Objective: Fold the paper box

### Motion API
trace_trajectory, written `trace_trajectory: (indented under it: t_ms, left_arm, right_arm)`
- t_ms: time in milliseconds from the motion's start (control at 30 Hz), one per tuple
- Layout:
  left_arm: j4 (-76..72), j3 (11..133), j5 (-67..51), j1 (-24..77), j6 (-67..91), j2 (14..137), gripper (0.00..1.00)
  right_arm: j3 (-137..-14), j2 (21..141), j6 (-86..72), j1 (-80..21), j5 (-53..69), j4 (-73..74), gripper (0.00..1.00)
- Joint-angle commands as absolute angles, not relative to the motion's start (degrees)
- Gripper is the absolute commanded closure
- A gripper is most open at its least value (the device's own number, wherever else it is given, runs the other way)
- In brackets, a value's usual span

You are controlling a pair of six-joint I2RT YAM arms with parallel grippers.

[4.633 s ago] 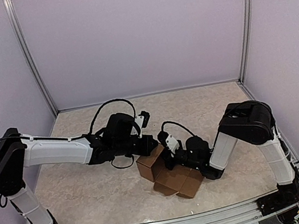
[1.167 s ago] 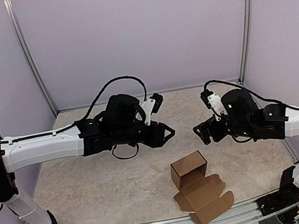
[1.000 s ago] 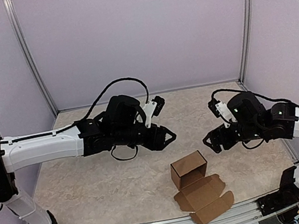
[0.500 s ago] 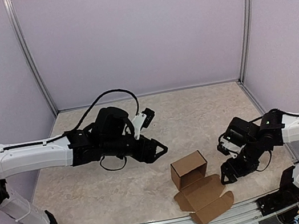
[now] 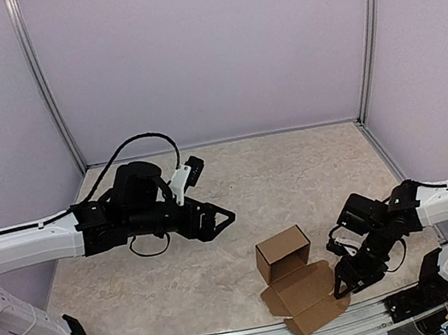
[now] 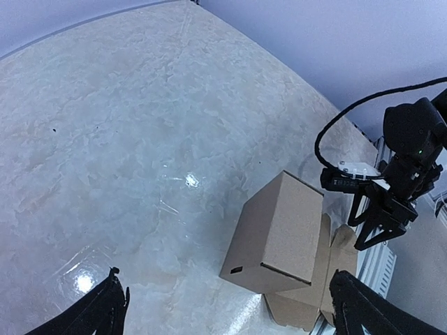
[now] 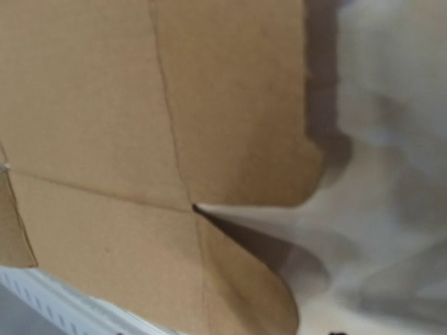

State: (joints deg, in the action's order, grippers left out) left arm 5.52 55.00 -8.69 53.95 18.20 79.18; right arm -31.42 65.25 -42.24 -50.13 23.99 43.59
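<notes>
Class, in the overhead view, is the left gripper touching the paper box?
No, the left gripper hangs open in the air, clearly apart from the paper box.

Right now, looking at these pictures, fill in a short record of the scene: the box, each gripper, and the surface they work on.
box: brown cardboard, body standing on the table, unfinished
lid flaps: lying flat toward the near edge
left gripper: open, left of the box, clear of it
right gripper: open, low at the right edge of the flat flaps; contact unclear
table: pale marbled top
</notes>
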Motion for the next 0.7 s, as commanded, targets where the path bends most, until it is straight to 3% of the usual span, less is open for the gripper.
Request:
trace_trajectory:
  t_ms: [0,200,600,667]
  left_arm:
    - [3.9,52.64,-8.79,51.96,19.3,75.91,0.01]
    - [3.95,51.15,-7.95,50.76,19.77,72.97,0.01]
    - [4.25,49.86,-5.75,49.74,20.32,70.2,0.01]
    - [4.62,49.84,-5.47,49.58,20.16,69.73,0.01]
  right_arm:
    - [-29.11,66.37,-43.18,-50.3,25.86,39.58,0.43]
    - [-27.74,67.45,-43.78,-50.27,26.68,35.51,0.55]
    - [-30.41,67.94,-41.47,-50.27,25.27,36.53,0.97]
    - [-32.28,68.13,-40.18,-50.3,24.53,37.41,1.0]
